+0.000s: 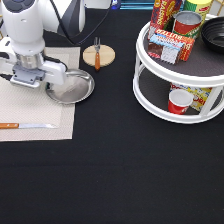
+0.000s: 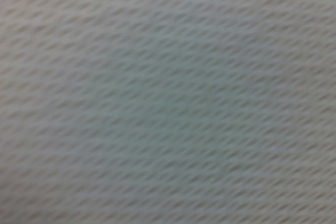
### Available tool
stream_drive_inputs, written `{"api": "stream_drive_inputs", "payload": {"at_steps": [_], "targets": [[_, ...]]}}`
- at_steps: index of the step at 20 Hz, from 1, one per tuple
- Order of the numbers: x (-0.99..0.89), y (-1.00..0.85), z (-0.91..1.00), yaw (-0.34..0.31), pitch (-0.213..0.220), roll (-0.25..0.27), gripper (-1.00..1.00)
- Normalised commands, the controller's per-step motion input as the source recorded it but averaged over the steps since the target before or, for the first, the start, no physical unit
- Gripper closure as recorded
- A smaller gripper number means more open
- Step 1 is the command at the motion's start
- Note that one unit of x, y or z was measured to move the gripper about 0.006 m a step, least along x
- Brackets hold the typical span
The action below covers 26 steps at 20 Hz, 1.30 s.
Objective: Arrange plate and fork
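The tool [image 1: 31, 84] is sitting low over the woven placemat [image 1: 30, 107] at the plate's [image 1: 72, 87] left rim, grip unclear, while the fork [image 1: 97, 52] is lying on the wooden disc [image 1: 105, 56] farther back.

gripper [image 1: 34, 86]: low over the exterior view's left side, but the white hand blocks the fingers, so can't say how they stand
round shiny silver metal plate [image 1: 74, 89]: the side toward the exterior view's left is tucked under the hand, only the rest of the rim and centre show
beige woven placemat [image 1: 35, 112]: cut off at the exterior view's left edge, and the arm covers a good chunk; wrist view is nothing but its weave [image 2: 168, 112] up close
orange-handled knife with a flat blade [image 1: 25, 126]: handle end runs off the exterior view's left edge
black bowl [image 1: 214, 31]: chopped by the exterior view's right edge
small fork with a brown wooden handle [image 1: 97, 53]: prongs too tiny to count
boxes and cans on the white two-tier round rack [image 1: 175, 111]: labels unreadable, tops cut by the exterior view's top
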Motion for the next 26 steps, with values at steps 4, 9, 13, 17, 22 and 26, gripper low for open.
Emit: {"api": "stream_drive_inputs", "payload": {"at_steps": [4, 9, 13, 17, 22, 26], "targets": [[0.24, -0.65, 0.18, 0.009, 0.000, -0.062, -1.00], [0.26, -0.67, 0.11, 0.013, 0.000, -0.046, -1.00], [0.29, -0.63, 0.06, 0.025, 0.000, -0.030, -1.00], [0.28, -0.58, 0.10, 0.027, 0.000, -0.029, -1.00], [0.24, -0.34, 0.25, 0.036, 0.001, -0.053, -1.00], [0.04, 0.27, 0.52, 0.088, 0.016, -0.059, -1.00]]}}
